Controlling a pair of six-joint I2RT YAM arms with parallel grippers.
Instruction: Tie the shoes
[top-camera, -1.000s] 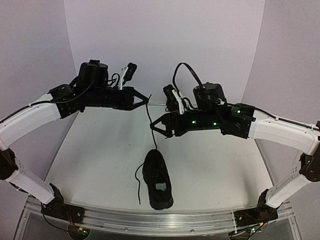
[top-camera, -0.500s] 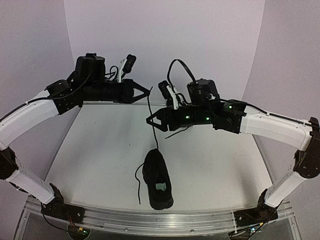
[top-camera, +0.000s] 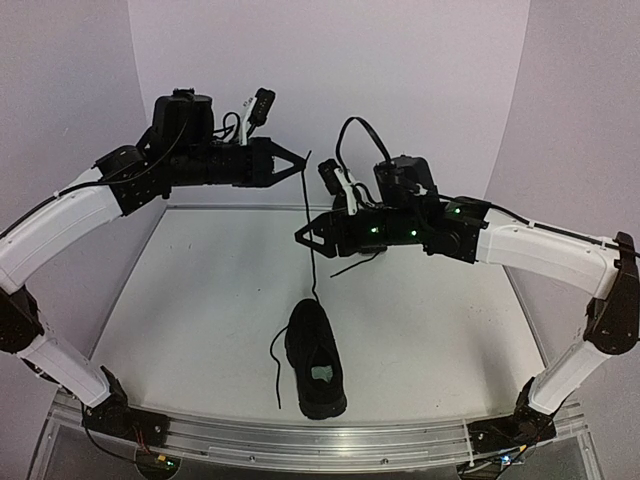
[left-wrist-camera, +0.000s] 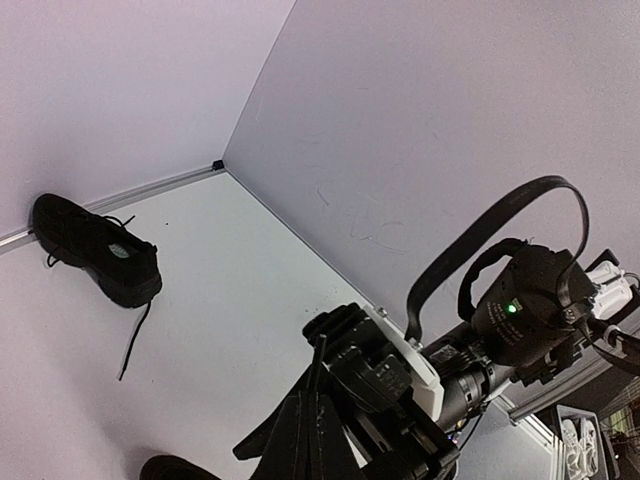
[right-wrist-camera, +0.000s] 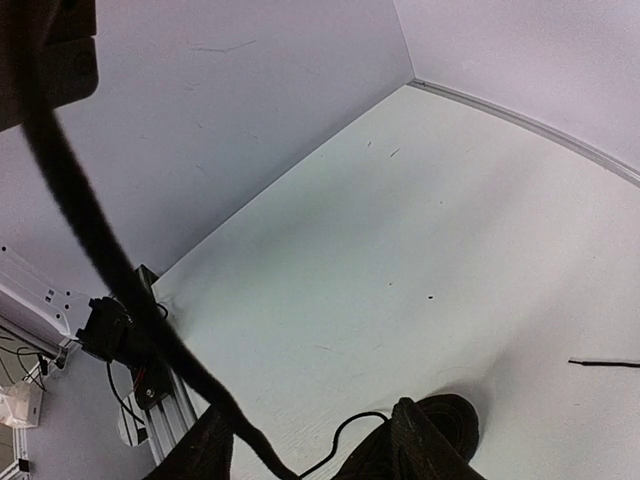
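Left claw (top-camera: 302, 167) pinching thin lace (top-camera: 308, 200) | taut, straight | matte black shoe (top-camera: 316, 362)

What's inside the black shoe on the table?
Inside the shoe, a pale patch shows at the bottom of the opening, nothing else. The toe end is hidden under the shoe's upper, so it cannot be seen.
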